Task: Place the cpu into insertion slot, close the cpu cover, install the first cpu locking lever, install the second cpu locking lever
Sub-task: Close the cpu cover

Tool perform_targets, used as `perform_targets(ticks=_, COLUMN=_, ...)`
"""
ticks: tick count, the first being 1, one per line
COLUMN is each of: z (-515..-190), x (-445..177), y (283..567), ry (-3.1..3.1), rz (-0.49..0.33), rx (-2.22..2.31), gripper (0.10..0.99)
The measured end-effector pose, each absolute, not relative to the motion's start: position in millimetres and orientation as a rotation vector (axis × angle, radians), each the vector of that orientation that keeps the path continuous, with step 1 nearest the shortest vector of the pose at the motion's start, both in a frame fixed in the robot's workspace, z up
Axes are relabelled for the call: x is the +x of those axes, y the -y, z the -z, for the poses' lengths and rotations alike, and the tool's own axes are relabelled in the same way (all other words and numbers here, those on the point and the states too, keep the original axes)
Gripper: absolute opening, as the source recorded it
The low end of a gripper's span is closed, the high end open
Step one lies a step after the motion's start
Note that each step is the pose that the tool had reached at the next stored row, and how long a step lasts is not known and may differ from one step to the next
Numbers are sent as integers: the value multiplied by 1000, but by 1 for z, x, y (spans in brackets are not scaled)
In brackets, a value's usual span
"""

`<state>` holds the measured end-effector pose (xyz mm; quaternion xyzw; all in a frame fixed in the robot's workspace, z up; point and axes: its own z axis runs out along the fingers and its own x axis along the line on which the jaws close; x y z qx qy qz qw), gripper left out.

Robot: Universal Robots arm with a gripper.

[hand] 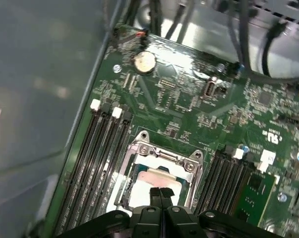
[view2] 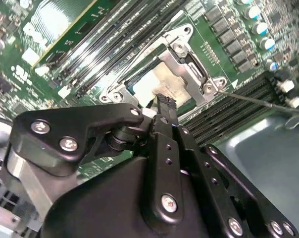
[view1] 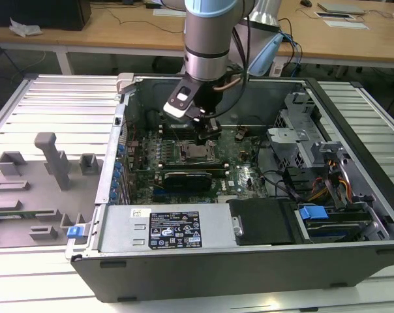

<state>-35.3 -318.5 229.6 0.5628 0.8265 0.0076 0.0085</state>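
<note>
The arm [view1: 207, 39] is reaching down into the open computer case [view1: 249, 261], and its gripper [view1: 209, 134] is hanging right over the insertion slot [view1: 196, 154] in the middle of the green circuit board [view1: 246, 176]. In both wrist views the two fingers [hand: 156, 194] are pressing flat against each other with nothing between them, so the gripper [hand: 161, 192] is carrying nothing, and its tips are pointing straight at the pale top of the cpu [hand: 147, 179]; I cannot tell whether they are touching it or hovering just above. The cpu [view2: 157, 82] is sitting in the slot, and the cpu cover [view2: 189, 59] is lying around it as a silver frame, the chip showing through its window. In the second wrist view a thin metal lever [view2: 261, 101] is running from one corner of the cover out across the memory slots [view2: 238, 111]. More memory slots [hand: 97, 153] are flanking the socket on the other side. A coin battery [hand: 144, 62] is gleaming farther up the board, and a long black graphics card [view1: 187, 177] is lying just beside the slot.
</note>
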Motion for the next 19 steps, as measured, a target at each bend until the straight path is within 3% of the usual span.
perform_targets(ticks=19, z=-228, x=-35, y=318, ry=-2909, rz=-16, rx=1133, gripper=106)
